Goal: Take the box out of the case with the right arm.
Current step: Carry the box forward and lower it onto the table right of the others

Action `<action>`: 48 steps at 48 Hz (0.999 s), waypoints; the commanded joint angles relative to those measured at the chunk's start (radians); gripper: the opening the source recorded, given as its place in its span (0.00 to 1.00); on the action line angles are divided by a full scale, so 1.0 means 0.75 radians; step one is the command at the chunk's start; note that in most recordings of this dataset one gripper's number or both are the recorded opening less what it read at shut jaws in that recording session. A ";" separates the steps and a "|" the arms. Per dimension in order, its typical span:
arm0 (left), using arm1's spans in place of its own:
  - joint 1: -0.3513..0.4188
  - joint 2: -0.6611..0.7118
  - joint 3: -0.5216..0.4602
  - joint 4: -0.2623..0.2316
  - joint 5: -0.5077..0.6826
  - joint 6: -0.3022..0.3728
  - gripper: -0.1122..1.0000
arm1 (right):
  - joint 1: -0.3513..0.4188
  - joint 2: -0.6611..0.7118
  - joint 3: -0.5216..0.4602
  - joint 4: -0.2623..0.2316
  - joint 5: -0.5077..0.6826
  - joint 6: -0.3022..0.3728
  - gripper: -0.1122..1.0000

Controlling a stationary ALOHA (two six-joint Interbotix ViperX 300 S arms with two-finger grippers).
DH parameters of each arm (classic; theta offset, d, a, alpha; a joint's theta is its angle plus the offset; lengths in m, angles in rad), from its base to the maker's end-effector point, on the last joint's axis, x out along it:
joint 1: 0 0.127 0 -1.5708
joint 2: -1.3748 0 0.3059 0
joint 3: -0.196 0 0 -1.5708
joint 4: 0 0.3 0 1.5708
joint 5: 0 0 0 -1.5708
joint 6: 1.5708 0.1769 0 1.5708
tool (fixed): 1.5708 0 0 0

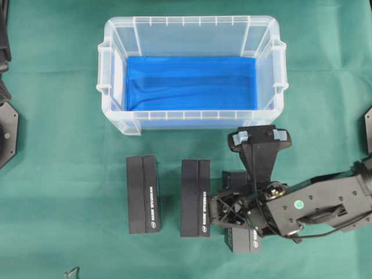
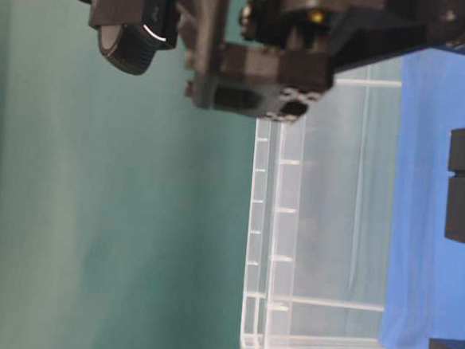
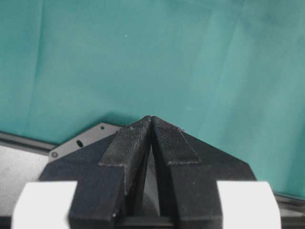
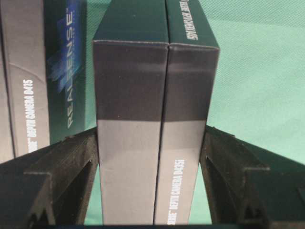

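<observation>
The case (image 1: 189, 22), a clear plastic bin with a blue sheet (image 1: 192, 84) on its bottom, stands at the back with nothing else inside. A black box (image 4: 152, 95) with white lettering sits outside the case, on the green cloth in front of its right corner. My right gripper (image 4: 151, 143) is shut on the box, one finger pressed against each long side. From overhead, the right gripper (image 1: 235, 204) covers the box's middle and only the box's ends (image 1: 243, 239) show. The left gripper (image 3: 151, 118) is shut and holds nothing, above bare cloth.
Two more black boxes (image 1: 143, 195) (image 1: 195, 197) lie side by side on the cloth, left of the held one. The nearer one (image 4: 43, 71) is close to my right gripper's left finger. The left arm's base (image 1: 7, 131) is at the far left edge.
</observation>
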 commanded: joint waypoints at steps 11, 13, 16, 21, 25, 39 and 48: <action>0.004 0.000 -0.016 0.004 -0.006 0.000 0.20 | 0.008 -0.031 -0.012 0.002 -0.004 0.002 0.73; 0.002 0.000 -0.016 0.004 -0.006 0.000 0.20 | 0.008 -0.031 -0.012 0.002 -0.004 0.004 0.73; 0.002 0.000 -0.016 0.004 -0.006 0.000 0.20 | 0.008 -0.031 -0.012 0.002 -0.006 0.004 0.73; 0.002 0.000 -0.016 0.004 -0.006 0.000 0.20 | 0.008 -0.031 -0.012 0.002 -0.027 -0.002 0.73; 0.002 0.000 -0.014 0.004 -0.004 0.000 0.20 | 0.008 -0.031 -0.012 0.002 -0.045 -0.006 0.73; 0.002 0.000 -0.016 0.004 -0.006 0.000 0.20 | 0.008 -0.031 -0.014 0.004 -0.027 0.000 0.73; 0.002 0.000 -0.014 0.002 -0.006 0.000 0.20 | 0.010 -0.031 -0.029 0.004 0.022 0.000 0.98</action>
